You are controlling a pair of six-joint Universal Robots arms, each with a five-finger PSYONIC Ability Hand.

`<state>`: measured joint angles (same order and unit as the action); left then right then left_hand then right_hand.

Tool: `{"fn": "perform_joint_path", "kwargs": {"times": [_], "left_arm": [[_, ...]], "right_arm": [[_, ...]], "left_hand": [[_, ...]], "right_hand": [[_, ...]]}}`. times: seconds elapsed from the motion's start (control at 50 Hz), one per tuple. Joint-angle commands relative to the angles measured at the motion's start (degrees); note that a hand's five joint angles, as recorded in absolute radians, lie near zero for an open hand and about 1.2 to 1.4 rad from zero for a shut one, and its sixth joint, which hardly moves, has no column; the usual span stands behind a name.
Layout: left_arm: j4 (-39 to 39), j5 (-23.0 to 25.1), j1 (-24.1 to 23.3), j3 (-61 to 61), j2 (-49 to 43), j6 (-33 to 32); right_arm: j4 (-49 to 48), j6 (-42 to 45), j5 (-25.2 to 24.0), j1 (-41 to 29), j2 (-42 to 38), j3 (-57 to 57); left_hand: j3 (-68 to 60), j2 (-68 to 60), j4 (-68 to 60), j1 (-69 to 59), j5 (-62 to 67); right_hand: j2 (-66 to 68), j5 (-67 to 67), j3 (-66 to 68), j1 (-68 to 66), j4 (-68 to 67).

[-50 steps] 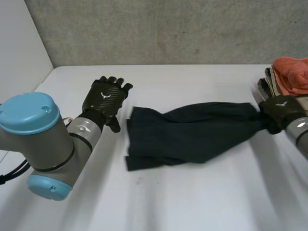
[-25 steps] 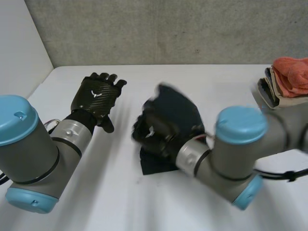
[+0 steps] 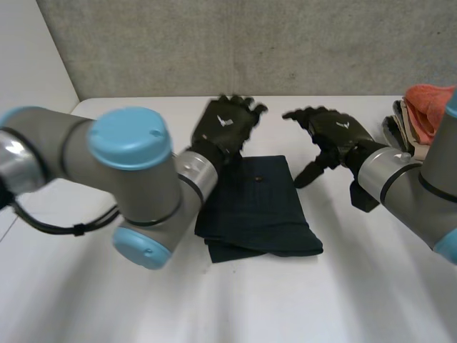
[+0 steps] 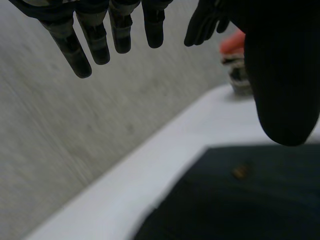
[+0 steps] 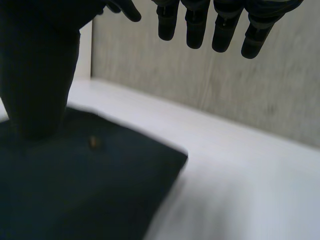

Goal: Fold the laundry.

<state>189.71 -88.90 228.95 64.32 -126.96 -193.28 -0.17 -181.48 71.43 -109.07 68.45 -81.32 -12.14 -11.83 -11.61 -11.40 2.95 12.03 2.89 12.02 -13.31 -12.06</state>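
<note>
A dark green cloth point(image 3: 258, 207) lies folded over on the white table point(image 3: 343, 300), its far edge toward the wall. My left hand point(image 3: 225, 130) hovers over the cloth's far left corner, fingers straight and spread, holding nothing. My right hand point(image 3: 330, 137) is off the cloth's far right corner, above the bare table, fingers relaxed and empty. The left wrist view has the cloth point(image 4: 240, 200) under the palm, with straight fingers point(image 4: 95, 42) above it. In the right wrist view the cloth point(image 5: 75, 195) also lies below the fingers point(image 5: 225, 30).
A stack of folded laundry point(image 3: 421, 121) with an orange-red piece on top sits at the table's far right, also seen past my left hand as a small pile point(image 4: 237, 70). A grey wall point(image 3: 235, 43) runs behind the table.
My right hand carried the cloth's right end leftward over the rest, let go and drew back to the right, opening. My left arm swung in over the cloth's far left corner.
</note>
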Motion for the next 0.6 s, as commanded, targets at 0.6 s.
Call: {"fn": "perform_joint_path", "kwargs": {"times": [0.6], "left_arm": [[-14.01,-0.33,1.49,-5.34,5.23,-2.45]], "right_arm": [[-2.19,23.8,6.0,-3.15,-2.21,-4.25]], "left_hand": [[-1.44,-1.75,-1.97,-2.18,0.63]], "right_hand": [[-2.03,-2.89,-2.02,3.31,2.06]]}}
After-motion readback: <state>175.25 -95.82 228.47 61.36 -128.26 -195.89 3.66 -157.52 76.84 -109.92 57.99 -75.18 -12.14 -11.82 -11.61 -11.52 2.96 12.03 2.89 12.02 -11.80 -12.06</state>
